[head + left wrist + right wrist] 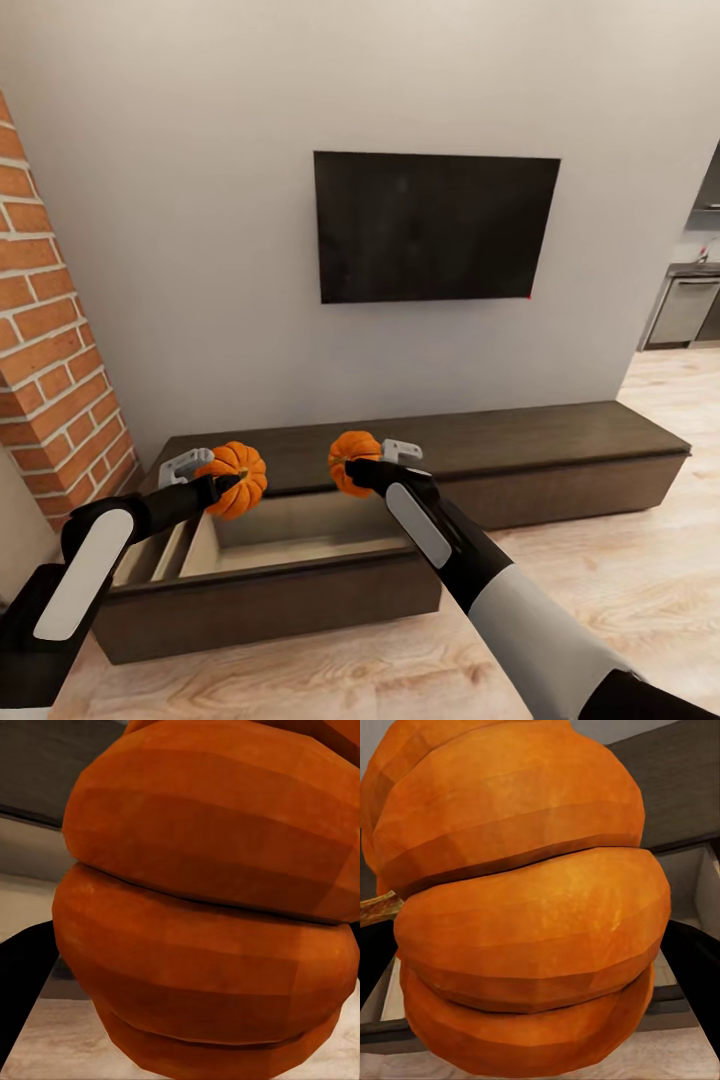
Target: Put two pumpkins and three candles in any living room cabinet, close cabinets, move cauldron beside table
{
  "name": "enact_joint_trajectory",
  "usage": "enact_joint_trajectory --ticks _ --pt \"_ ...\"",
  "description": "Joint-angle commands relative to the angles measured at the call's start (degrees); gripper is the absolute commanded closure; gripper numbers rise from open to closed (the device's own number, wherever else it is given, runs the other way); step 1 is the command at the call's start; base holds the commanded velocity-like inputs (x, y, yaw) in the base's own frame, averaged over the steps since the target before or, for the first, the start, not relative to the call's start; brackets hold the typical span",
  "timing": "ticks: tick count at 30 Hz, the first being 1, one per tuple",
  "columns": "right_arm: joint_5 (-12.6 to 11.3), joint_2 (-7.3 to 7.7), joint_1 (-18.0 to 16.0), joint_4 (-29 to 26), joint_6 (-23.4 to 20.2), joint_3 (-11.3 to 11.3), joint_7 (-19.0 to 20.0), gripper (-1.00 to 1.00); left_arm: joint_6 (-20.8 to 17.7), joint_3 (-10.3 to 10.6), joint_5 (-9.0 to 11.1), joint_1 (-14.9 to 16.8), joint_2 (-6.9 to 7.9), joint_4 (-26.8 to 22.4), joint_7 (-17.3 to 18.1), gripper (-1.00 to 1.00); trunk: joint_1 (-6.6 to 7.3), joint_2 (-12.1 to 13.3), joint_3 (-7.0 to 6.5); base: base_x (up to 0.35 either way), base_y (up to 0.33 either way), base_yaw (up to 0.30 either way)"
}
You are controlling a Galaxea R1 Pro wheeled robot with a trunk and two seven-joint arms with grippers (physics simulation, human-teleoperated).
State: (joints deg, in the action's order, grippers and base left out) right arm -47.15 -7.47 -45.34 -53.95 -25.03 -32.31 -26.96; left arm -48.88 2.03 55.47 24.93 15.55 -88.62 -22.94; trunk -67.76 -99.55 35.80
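Over open cabinet (pixel 270 590) drawer — two pumpkins, one per claw.

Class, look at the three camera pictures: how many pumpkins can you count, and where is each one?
2. One pumpkin is held in the left end effector above the open drawer of the cabinet. The other pumpkin is held in the right end effector, above the drawer's back right. None seems hidden.
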Motion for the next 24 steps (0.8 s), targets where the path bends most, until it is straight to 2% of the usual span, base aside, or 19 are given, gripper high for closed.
enact_joint_trajectory --ticks 1,13,24 --pt "-0.4 0.01 -0.1 0.1 -0.1 -0.1 -0.4 1.00 0.0 0.1 0.6 0.0 0.03 -0.1 -0.7 1.00 -0.01 0.0 0.06 0.145 0.000 0.000" --pt "-0.4 0.00 -0.5 2.0 0.0 -0.1 1.6 1.00 -0.1 0.1 0.6 0.1 0.06 -0.1 -0.7 1.00 -0.01 0.0 0.06 0.177 0.000 0.000" --pt "-0.3 0.00 -0.7 2.1 -0.1 -0.1 1.7 1.00 -0.1 0.1 0.6 0.0 0.10 -0.1 -0.6 1.00 -0.01 0.0 0.06 0.172 0.000 0.000"
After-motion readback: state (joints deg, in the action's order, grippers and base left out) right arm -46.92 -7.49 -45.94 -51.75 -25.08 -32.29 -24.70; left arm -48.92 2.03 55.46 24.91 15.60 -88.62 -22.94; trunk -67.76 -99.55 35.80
